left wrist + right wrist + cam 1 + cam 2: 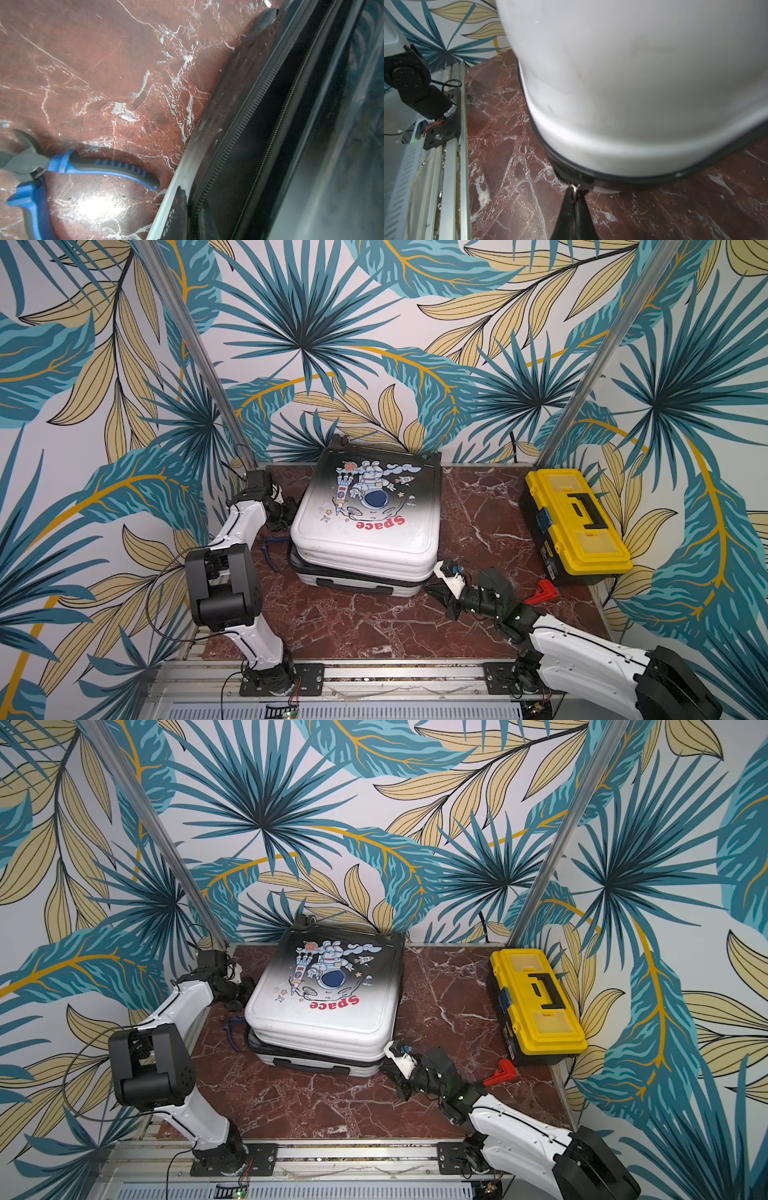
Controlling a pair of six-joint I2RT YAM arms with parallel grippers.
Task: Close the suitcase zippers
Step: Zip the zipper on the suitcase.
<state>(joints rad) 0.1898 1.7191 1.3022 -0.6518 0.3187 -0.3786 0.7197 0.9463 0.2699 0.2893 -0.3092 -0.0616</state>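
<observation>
The suitcase (pixel 365 522) lies flat, print up, toward the back of the table (pixel 374 626), with its shells slightly parted along the near and left edges. The zippers (pixel 239 133) stand unmeshed down the left side. The right gripper (pixel 574 193) sits at the near right corner, jaws pinched together on a small metal pull (pixel 574 186). From there the seam runs leftward along the near edge. The left gripper (pixel 187 216) is pressed closed against the left band, and whether it holds anything cannot be told.
</observation>
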